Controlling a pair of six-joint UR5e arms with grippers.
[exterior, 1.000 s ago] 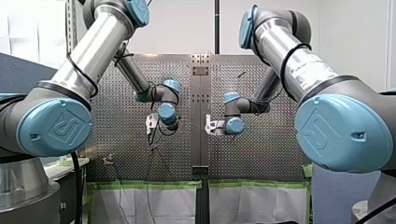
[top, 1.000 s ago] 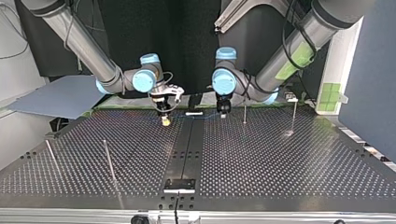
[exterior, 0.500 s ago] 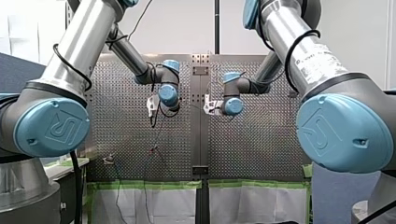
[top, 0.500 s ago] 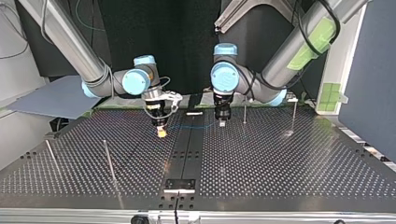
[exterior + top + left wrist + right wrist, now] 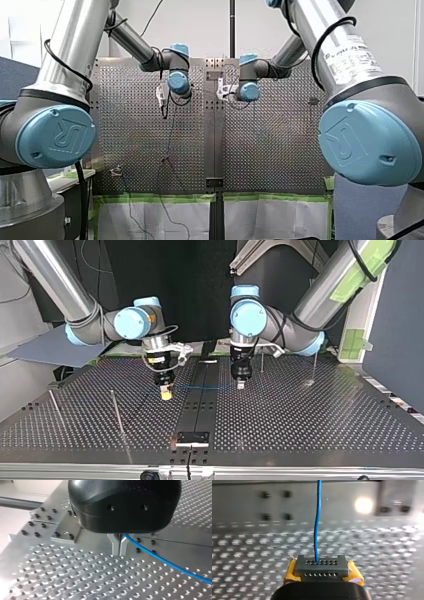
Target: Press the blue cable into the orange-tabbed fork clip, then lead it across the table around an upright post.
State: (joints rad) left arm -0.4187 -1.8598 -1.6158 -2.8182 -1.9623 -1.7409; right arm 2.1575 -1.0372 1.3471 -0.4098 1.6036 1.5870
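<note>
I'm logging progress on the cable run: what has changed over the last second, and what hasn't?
My right tool and my left tool both moved out across the table toward the top view's camera, carrying the blue cable strung between them. Nothing was taken hold of or let go: both stay shut on the cable. The upright posts have not moved.

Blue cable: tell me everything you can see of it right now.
The blue cable is a thin, smooth, round strand, stretched nearly straight between my left claw and my right claw, both shut on it. It runs low over the perforated table, crossing its centre strip.
</note>
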